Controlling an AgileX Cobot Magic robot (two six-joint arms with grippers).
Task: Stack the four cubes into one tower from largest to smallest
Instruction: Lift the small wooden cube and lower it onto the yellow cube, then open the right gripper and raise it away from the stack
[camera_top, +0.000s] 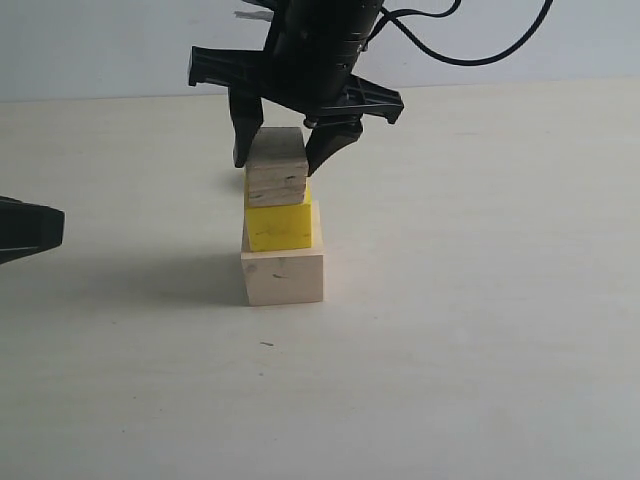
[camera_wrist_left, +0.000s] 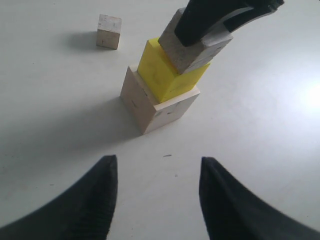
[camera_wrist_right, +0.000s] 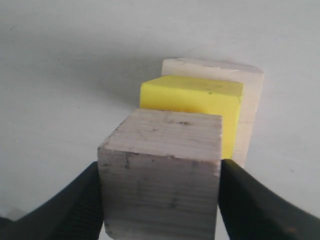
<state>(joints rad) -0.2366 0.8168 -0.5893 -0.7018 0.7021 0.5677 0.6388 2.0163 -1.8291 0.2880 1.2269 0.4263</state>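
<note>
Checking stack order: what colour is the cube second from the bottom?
Bright yellow cube, clearest in the left wrist view.

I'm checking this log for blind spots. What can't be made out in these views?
Exterior view: the smallest cube, plain in the left wrist view, does not show; what hides it is unclear.
Exterior view: the left hand is cut off by the left edge.
Right wrist view: the grained cube blocks its own seat on the yellow cube.
</note>
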